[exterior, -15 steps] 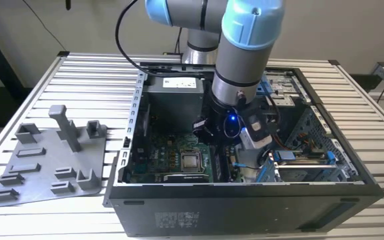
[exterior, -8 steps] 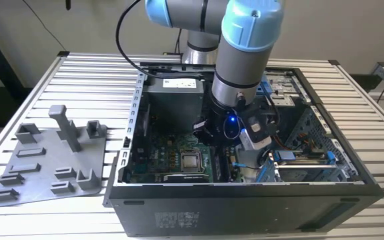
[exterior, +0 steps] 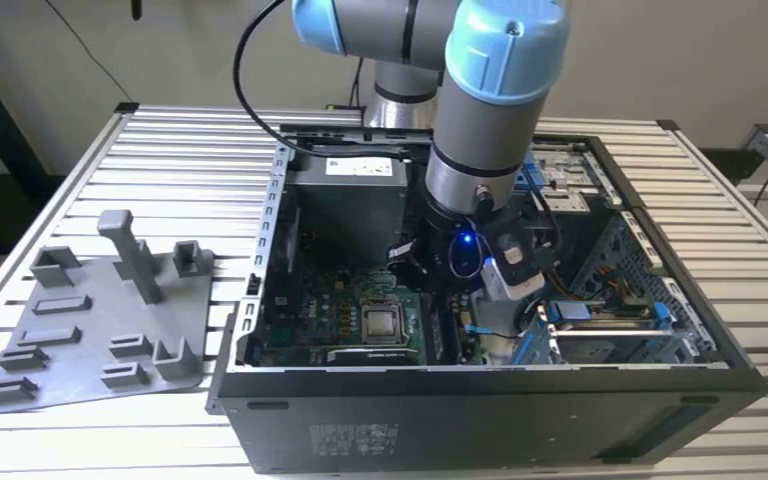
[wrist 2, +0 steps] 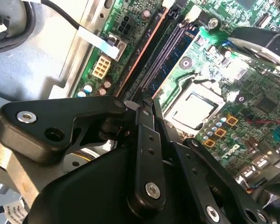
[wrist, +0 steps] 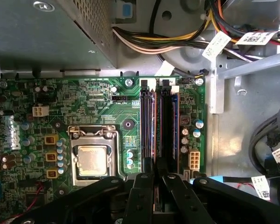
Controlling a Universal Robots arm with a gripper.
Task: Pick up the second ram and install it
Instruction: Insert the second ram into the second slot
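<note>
Black and flat, the second ram (wrist: pixel 166 126) is a long narrow memory stick standing on edge in a slot of the green motherboard (wrist: pixel 98 105), in the row of parallel slots next to the square metal processor socket (wrist: pixel 92 158). In the first wrist view the black gripper (wrist: pixel 155 173) sits over the near end of that stick, its two fingers (wrist: pixel 144 168) drawn close together with only a thin gap between them; whether they pinch the stick or merely press on it I cannot tell. The second wrist view shows the same gripper (wrist 2: pixel 147 100) with its tips meeting right at the end of the dark slots.

Seen from outside, the grey and blue robot arm (exterior: pixel 491 110) reaches steeply down into the open black computer case (exterior: pixel 491 410), its wrist low above the board. The case walls rise on all sides of it, and bundled cables (wrist: pixel 177 39) and a metal power supply box (wrist: pixel 51 28) crowd the space beyond the slots. On the slatted metal surface (exterior: pixel 184 160), at the exterior view's left, lies a grey plastic tray with upright pegs (exterior: pixel 97 335), well apart from the gripper.
</note>
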